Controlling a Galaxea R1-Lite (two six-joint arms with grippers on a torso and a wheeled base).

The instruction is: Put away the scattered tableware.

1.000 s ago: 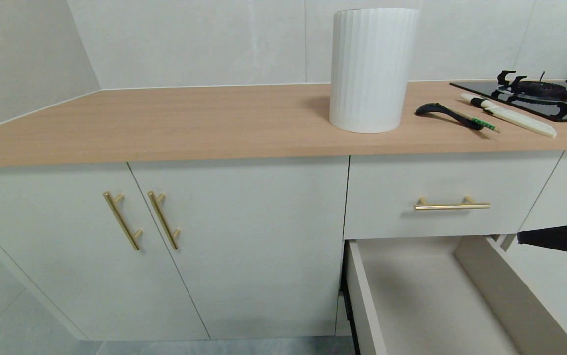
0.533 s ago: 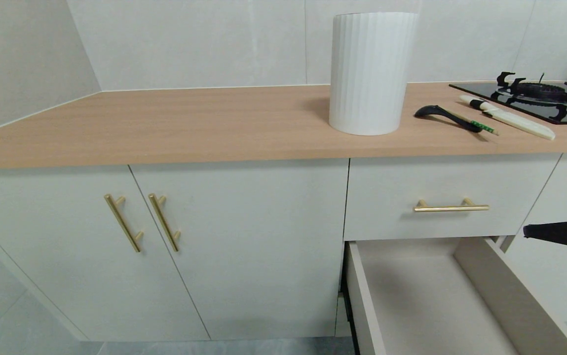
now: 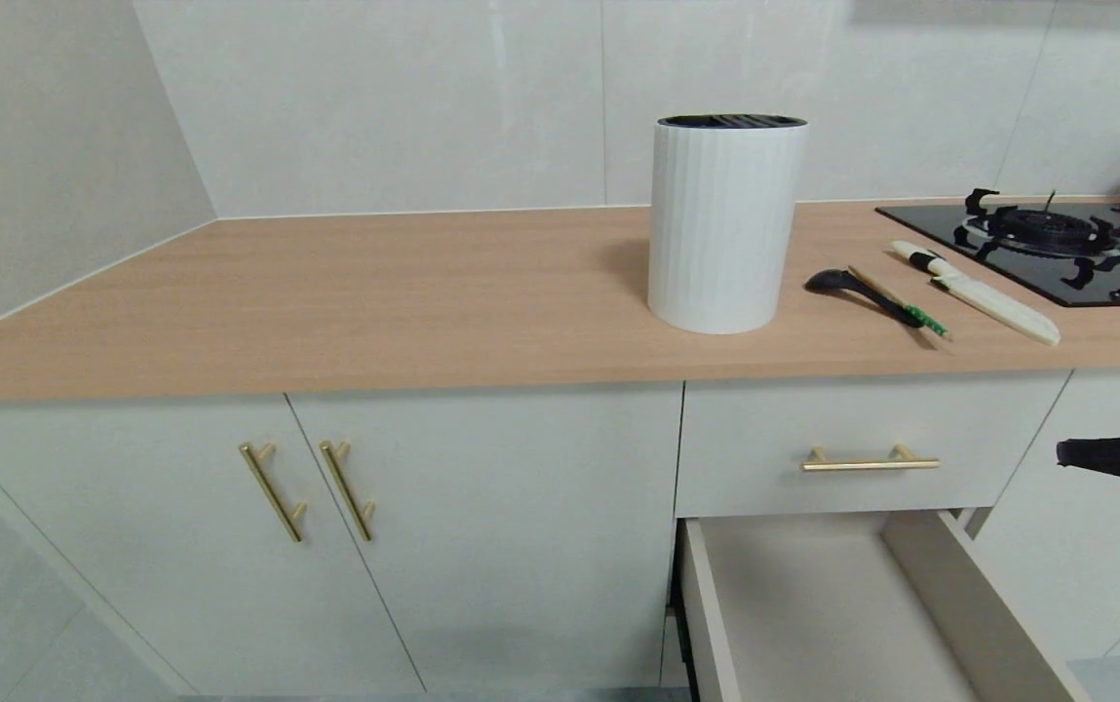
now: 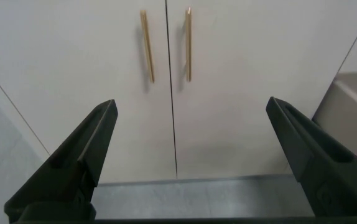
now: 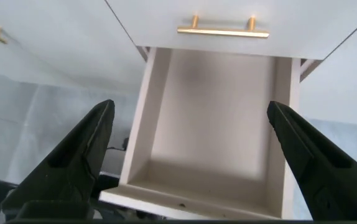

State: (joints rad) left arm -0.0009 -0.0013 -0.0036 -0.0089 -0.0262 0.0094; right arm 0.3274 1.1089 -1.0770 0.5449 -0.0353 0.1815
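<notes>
Desk: A wooden desk runs along a tiled wall, above pale cabinets.
Holder: A white ribbed holder with a dark slotted top stands upright on the desk.
Tableware: A black spoon, a pair of chopsticks with a green band and a white knife lie on the desk between the holder and the stove. The chopsticks lie along the spoon's handle. The knife sits just beside them, on the stove side.
Drawers: A lower drawer is pulled out beneath a closed drawer with a brass handle.
Left gripper: The left gripper is low in front of two closed cabinet doors with upright brass pulls. Its fingers are spread wide and pinch nothing.
Right gripper: The right gripper hangs over the pulled-out drawer. Its fingers are spread wide apart and hold nothing.
</notes>
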